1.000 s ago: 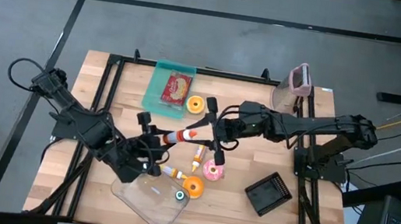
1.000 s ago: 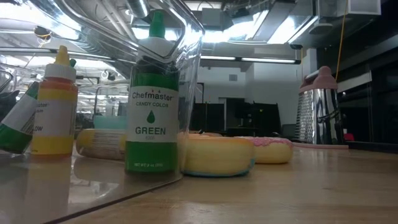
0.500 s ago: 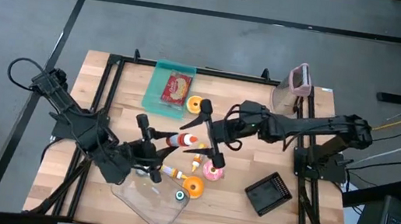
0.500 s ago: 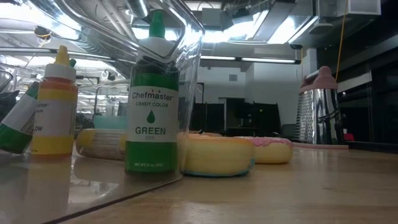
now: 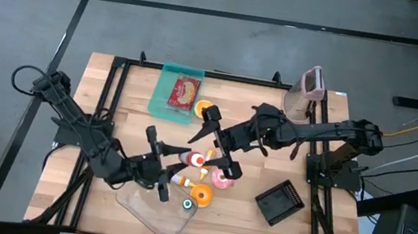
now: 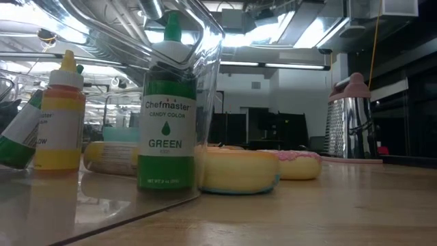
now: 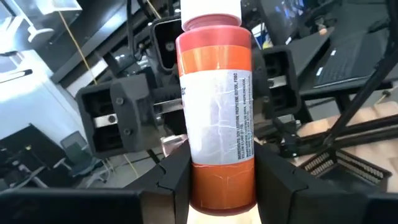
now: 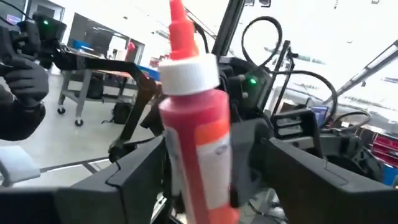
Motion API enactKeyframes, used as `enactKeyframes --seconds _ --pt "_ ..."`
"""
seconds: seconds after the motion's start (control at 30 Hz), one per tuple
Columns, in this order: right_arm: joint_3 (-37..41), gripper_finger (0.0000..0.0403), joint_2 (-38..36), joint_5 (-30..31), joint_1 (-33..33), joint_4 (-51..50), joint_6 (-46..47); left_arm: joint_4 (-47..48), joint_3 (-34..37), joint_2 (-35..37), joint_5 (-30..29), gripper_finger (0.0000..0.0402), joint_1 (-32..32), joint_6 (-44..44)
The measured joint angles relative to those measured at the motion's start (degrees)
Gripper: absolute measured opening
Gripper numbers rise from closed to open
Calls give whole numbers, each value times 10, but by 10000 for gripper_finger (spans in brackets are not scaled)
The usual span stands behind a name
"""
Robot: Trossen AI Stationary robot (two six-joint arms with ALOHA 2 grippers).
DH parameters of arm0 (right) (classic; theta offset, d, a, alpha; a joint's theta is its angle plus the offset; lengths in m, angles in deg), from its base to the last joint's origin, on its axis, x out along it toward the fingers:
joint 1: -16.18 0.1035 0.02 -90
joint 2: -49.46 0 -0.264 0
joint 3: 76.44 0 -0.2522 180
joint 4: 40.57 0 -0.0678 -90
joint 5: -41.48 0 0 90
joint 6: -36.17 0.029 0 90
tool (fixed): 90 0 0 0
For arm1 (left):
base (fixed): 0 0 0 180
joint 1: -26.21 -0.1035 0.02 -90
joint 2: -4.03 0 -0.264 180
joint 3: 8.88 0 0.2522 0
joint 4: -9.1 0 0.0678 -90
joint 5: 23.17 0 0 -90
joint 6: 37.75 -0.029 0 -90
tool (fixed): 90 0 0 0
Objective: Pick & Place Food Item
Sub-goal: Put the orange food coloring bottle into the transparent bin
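Red bottle [image 5: 189, 158] between left tool's [image 5: 157, 164] fingers

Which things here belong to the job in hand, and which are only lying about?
In the job:
- red bottle, gripped by the left tool
- right tool, open on either side of the bottle
- clear tray, probably the destination

Lying about:
- green bottle
- yellow bottle
- pink donut
- teal tray
- grater
- black basket
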Motion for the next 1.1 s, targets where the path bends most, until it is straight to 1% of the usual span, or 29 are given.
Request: enactKeyframes --seconds 0.17,0.23,0.33,0.63,0.77,0.87,1.1 --pt "0 272 0 0 0 -8 2 -124 49 9 26 127 -7 -43" --pt "0 272 0 0 0 -14 1 -157 62 9 31 124 -15 -61" --pt "0 272 0 2 -1 -11 -6 -153 63 11 40 122 -32 -59" --pt "0 272 0 6 0 -13 -9 -77 63 11 162 121 -104 54" --pt "0 268 0 7 0 -19 -9 -74 63 11 171 121 -111 54" --pt "0 249 0 9 0 -26 -10 -79 63 12 171 122 -103 37" --pt "-1 183 -1 20 -1 -26 -16 -83 63 25 166 121 -78 23"
